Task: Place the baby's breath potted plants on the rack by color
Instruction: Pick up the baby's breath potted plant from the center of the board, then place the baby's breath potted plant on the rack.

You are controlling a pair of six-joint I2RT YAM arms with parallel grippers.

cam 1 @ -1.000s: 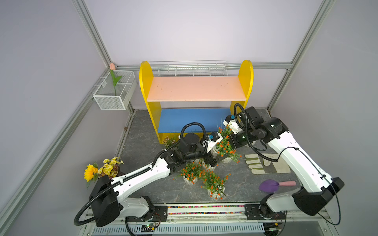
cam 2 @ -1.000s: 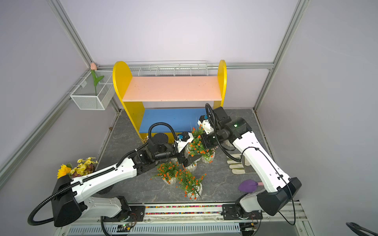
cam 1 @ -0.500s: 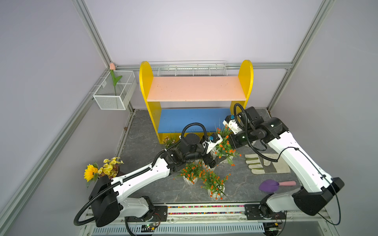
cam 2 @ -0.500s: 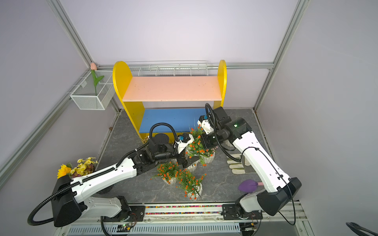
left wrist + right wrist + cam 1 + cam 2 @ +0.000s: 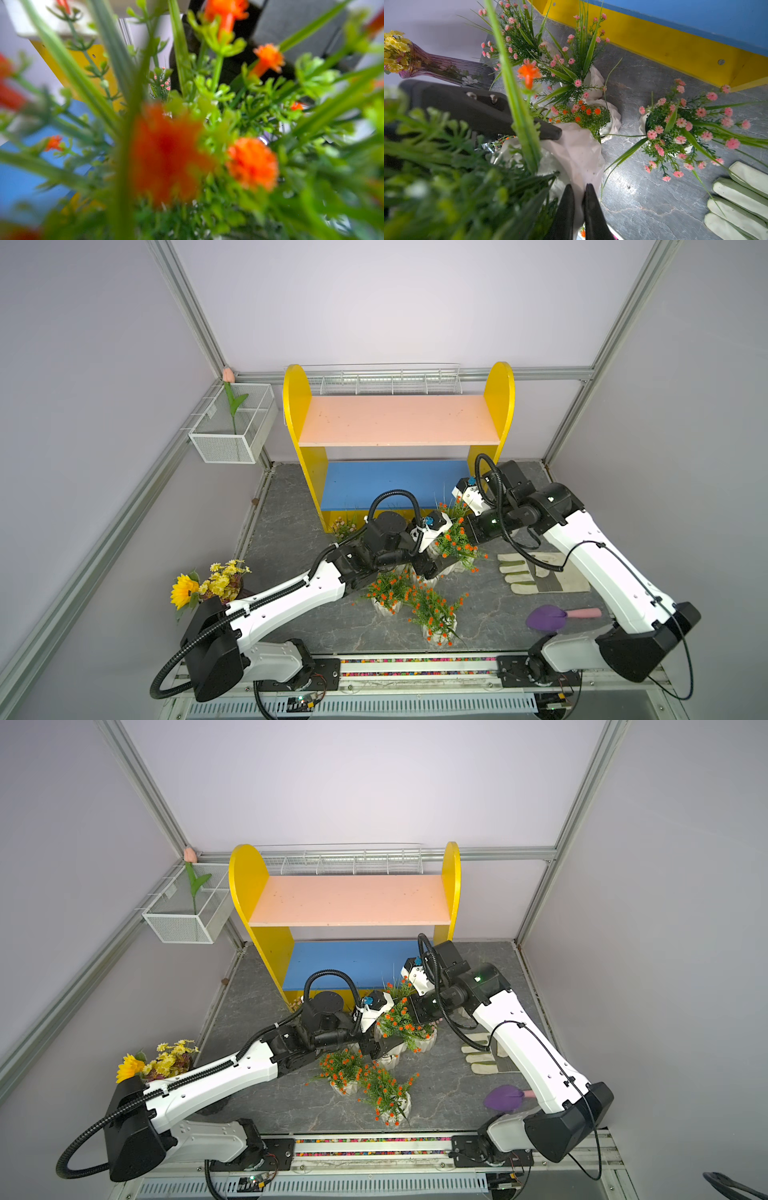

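Observation:
The rack (image 5: pixel 399 418) stands at the back with its peach upper board and blue lower board (image 5: pixel 353 965) bare. My right gripper (image 5: pixel 579 186) is shut on the white pot rim of an orange baby's breath plant (image 5: pixel 455 539), held well above the floor. My left gripper (image 5: pixel 430 568) is at the same pot. One of its black fingers (image 5: pixel 508 122) lies against the pot's side, and foliage fills the left wrist view. Two more orange plants (image 5: pixel 388 593) (image 5: pixel 434 614) stand nearer the front. Pink plants (image 5: pixel 685 128) (image 5: pixel 571 58) stand before the rack.
A white work glove (image 5: pixel 540 572) and a purple trowel (image 5: pixel 548 618) lie on the floor to the right. A sunflower bouquet in a vase (image 5: pixel 208 585) stands at the left. A wire basket with a tulip (image 5: pixel 232 427) hangs on the left wall.
The left gripper has drawn in against the pot of the held orange plant. The right arm and the plant have hardly moved.

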